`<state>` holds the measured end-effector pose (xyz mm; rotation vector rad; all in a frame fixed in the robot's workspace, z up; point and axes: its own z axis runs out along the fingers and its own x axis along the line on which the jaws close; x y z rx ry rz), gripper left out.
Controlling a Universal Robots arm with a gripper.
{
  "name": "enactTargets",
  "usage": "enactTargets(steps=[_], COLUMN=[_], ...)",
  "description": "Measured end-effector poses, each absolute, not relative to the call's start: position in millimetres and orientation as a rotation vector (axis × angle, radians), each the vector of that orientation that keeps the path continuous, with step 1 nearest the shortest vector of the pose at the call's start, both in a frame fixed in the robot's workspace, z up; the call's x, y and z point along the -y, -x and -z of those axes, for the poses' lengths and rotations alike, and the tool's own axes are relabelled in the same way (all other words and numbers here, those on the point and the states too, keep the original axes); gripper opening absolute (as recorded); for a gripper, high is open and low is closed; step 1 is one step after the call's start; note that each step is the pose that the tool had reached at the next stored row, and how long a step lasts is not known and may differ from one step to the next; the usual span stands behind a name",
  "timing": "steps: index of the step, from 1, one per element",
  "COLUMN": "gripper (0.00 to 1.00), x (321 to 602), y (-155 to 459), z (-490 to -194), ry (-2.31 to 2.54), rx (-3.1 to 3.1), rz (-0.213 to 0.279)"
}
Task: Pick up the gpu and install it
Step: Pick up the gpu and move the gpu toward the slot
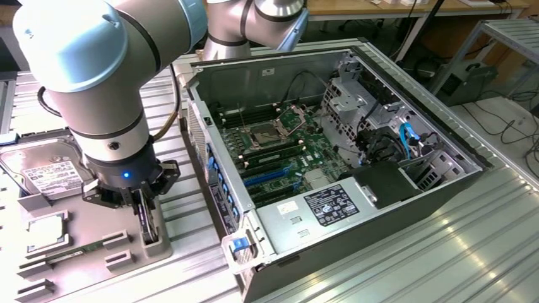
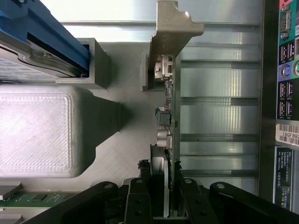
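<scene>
The gpu [image 1: 151, 226] stands on its edge in a slot of the grey holder tray [image 1: 88, 268], at the exterior view's lower left. In the wrist view the gpu [image 2: 167, 116] runs edge-on, a thin dark card with small components and a pale metal bracket [image 2: 170, 28] at its far end. My gripper [image 1: 146, 211] has come straight down on it. Its black fingers [image 2: 141, 186] press against both faces of the card's near end, so the gripper [image 2: 164, 189] is shut on the gpu. The card still sits in the holder.
The open computer case [image 1: 404, 82] lies on its side to the exterior view's right, with its motherboard [image 1: 278, 148] and blue slots [image 1: 271, 175] exposed. On the holder tray are a silver hard drive [image 1: 42, 169], a square processor chip [image 1: 47, 230] and a memory stick [image 1: 60, 257].
</scene>
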<state>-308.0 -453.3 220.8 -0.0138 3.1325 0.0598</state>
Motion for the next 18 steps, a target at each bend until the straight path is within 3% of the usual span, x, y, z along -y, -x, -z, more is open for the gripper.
enactTargets(steps=[18], gripper=[0.28], x=[453.3], y=[308.0], z=[-228.3], ry=[0.014], rx=[-3.135], rz=[-0.06])
